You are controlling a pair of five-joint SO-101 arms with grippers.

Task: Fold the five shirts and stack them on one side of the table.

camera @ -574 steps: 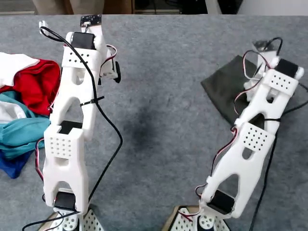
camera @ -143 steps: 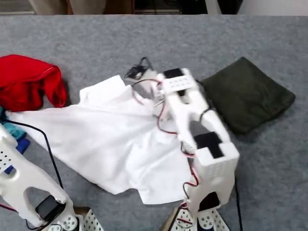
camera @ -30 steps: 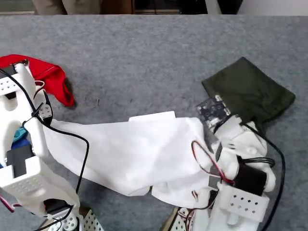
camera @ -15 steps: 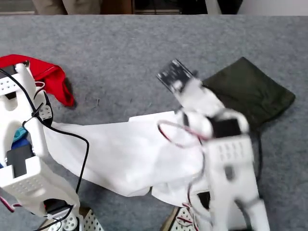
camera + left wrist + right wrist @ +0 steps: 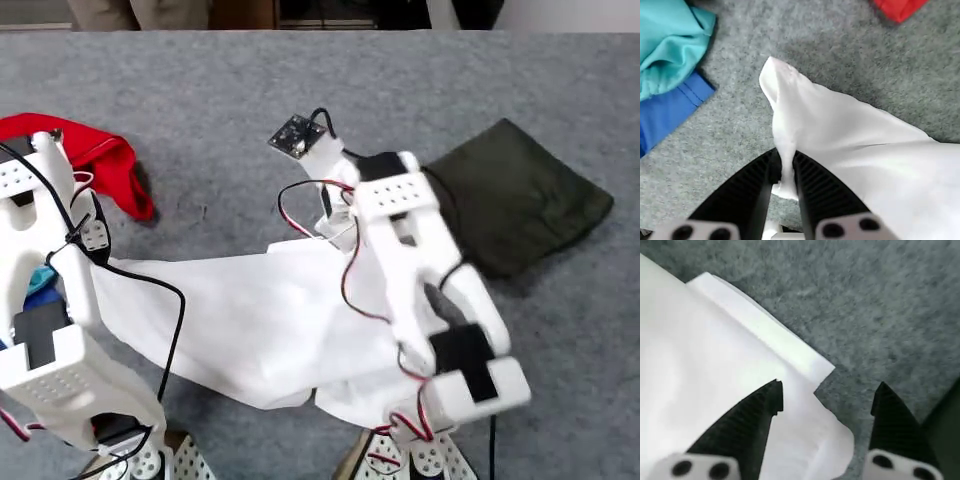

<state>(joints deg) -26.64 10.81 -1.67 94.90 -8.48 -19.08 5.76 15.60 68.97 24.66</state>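
Observation:
A white shirt (image 5: 270,315) lies spread and crumpled across the near middle of the grey table. At the table's left, my left gripper (image 5: 93,236) is shut on the shirt's left corner; the left wrist view shows its fingers (image 5: 765,175) pinching a fold of the white shirt (image 5: 850,130). My right gripper (image 5: 332,222) hangs open over the shirt's far edge. In the right wrist view its fingertips (image 5: 772,392) stand wide apart above the white shirt's folded corner (image 5: 765,335). A dark green folded shirt (image 5: 510,195) lies at the right.
A red shirt (image 5: 100,160) lies crumpled at the far left, with a teal shirt (image 5: 670,40) and a blue shirt (image 5: 670,107) near the left gripper. Bare grey table (image 5: 300,80) stretches along the far side.
The right arm rose from the near right end of the white shirt and swung out to its far edge. The left arm moved across and slightly down, and its gripper closed on the corner.

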